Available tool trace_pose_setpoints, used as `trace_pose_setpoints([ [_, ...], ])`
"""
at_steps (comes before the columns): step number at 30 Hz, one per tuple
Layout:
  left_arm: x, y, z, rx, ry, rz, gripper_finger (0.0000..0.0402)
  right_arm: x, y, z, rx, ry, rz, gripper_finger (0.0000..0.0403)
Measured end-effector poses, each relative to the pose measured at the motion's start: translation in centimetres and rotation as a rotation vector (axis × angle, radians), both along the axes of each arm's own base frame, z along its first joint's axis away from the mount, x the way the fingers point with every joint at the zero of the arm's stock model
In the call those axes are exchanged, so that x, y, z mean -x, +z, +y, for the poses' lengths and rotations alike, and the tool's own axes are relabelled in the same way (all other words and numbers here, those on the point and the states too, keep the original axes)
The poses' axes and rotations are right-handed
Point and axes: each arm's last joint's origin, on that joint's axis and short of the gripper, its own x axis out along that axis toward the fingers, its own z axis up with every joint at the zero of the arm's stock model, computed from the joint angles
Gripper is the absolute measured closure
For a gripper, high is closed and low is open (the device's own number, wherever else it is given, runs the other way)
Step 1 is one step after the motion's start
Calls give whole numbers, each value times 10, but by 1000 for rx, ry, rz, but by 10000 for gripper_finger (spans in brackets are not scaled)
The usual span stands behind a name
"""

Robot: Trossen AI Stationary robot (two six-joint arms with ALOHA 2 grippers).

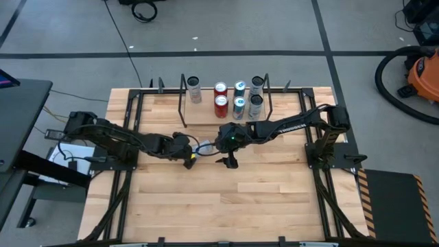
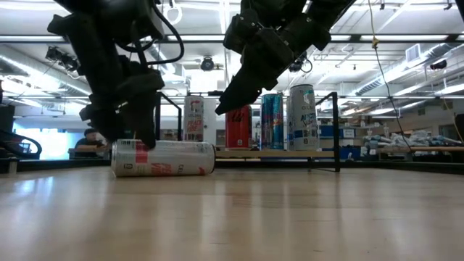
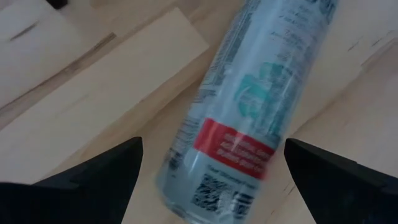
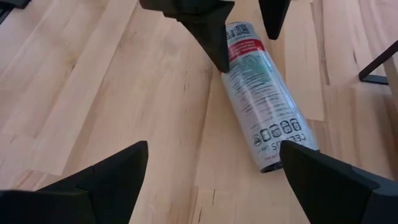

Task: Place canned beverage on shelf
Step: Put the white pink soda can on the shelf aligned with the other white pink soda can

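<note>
Between open left pincer (image 3: pixel 211 180) fingers, can (image 3: pixel 249 118) label unreadable.

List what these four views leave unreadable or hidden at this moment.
- Lying can: its print is blurred in the left wrist view; the high view hides most of it under both hands.
- Left hand, open: the low view does not show whether its fingers touch the can.
- Right hand, open: its finger bases are cut off at the bottom edge in the right wrist view.
- Cans on the shelf: labels too small in the high view; the right arm covers some in the low view.
</note>
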Motion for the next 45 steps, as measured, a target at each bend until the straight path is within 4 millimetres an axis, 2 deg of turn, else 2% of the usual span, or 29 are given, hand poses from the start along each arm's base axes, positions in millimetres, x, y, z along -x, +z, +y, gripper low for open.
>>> trace_pose_setpoints([
  [13,-2,0,0,43,-8,-14,8,0,0,0,4,4,1,30],
  [30,-2,-1,13,102,-20,15,19,0,0,0,3,4,1,30],
  [39,-14,5,12,96,-22,-131,27,0,0,0,3,4,2,30],
  [45,-12,4,13,99,-41,-97,28,0,0,0,3,3,6,30],
])
